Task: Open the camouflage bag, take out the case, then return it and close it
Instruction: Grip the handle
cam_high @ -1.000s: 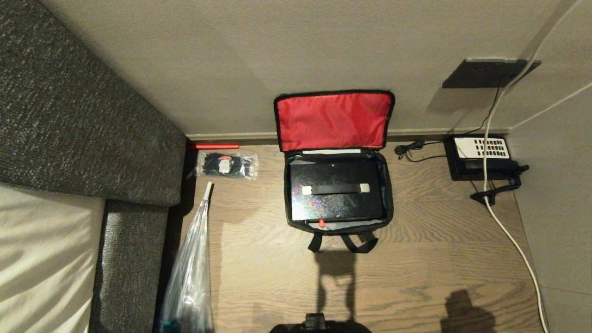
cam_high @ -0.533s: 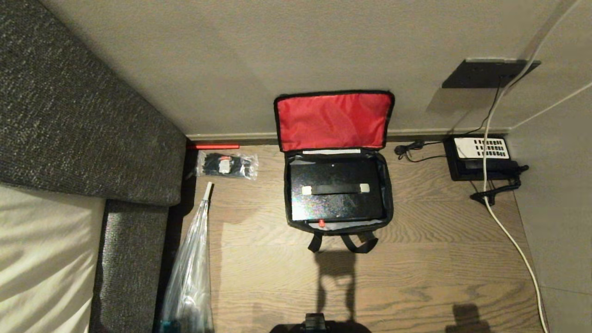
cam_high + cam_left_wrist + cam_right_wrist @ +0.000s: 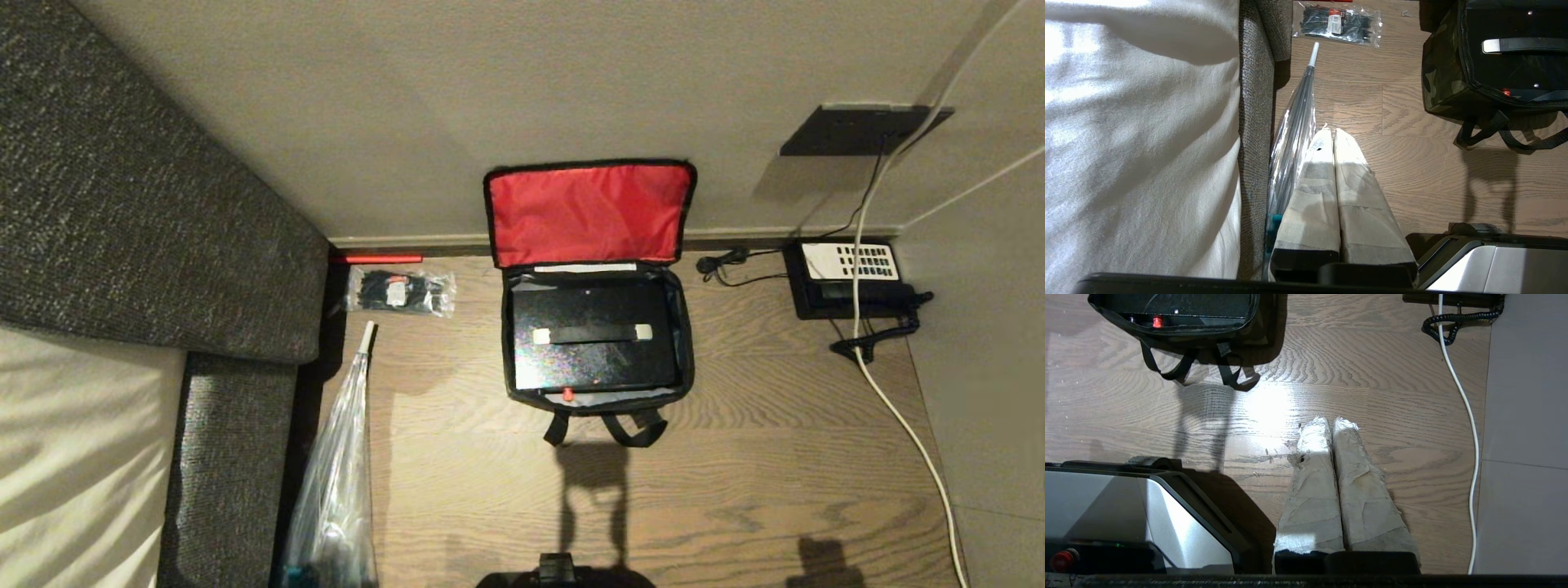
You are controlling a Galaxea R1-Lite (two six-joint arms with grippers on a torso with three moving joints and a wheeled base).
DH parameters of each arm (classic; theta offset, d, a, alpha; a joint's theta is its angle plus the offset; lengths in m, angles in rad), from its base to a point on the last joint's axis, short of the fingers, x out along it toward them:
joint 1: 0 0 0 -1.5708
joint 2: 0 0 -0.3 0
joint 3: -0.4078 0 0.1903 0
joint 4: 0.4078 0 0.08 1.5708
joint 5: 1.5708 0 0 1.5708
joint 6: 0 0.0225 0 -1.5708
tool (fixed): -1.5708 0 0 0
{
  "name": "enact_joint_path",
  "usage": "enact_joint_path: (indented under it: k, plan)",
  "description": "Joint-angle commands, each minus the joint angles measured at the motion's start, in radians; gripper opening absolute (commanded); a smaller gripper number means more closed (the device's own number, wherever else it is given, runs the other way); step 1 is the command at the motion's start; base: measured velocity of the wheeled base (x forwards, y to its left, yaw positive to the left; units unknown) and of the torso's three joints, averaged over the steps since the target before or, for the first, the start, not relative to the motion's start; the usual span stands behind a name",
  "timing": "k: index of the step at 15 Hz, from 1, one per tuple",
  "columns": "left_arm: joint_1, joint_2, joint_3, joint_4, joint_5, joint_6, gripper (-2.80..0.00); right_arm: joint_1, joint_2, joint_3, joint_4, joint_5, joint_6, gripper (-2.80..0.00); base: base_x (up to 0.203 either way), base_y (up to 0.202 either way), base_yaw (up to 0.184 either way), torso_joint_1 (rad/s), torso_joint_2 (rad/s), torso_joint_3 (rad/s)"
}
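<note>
Both grippers, left gripper and right gripper, hang pressed together, empty. Rigid case in soft camouflage bag looks heavy; grasp its silver-ended handle.

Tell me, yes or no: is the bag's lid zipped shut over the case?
No, the camouflage bag stands open with its red-lined lid flipped back against the wall, and the black case shows inside.

the case lies inside the open camouflage bag, whose lid leans back against the wall, with the cable-tie packet and umbrella to its left and the telephone to its right.
</note>
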Motion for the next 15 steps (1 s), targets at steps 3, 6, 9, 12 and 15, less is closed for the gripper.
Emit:
enact_joint_path:
  k: [3, 6, 9, 12, 15]
  plan:
    - [0.000, -0.002, 0.002, 0.000, 0.001, 0.004, -2.80, 0.000, 0.006, 0.002, -0.001, -0.001, -0.001, -2.80, 0.000, 0.000, 0.000, -0.001, 0.00, 0.012]
    - [0.000, -0.002, 0.002, 0.000, 0.001, -0.003, -2.80, 0.000, 0.006, 0.002, -0.001, -0.001, 0.000, -2.80, 0.000, 0.000, 0.000, 0.002, 0.00, 0.163]
    - [0.000, -0.002, 0.003, 0.000, 0.001, -0.002, -2.80, 0.000, 0.008, 0.002, -0.001, -0.001, 0.001, -2.80, 0.000, 0.000, 0.000, 0.004, 0.00, 0.083]
    - [0.000, -0.002, 0.002, 0.000, 0.001, -0.002, -2.80, 0.000, 0.006, 0.002, -0.001, 0.001, 0.001, -2.80, 0.000, 0.000, 0.000, 0.001, 0.00, 0.011]
    - [0.000, -0.002, 0.002, 0.000, 0.001, 0.000, -2.80, 0.000, 0.007, 0.002, -0.003, 0.001, 0.001, -2.80, 0.000, 0.000, 0.000, 0.000, 0.00, 0.000]
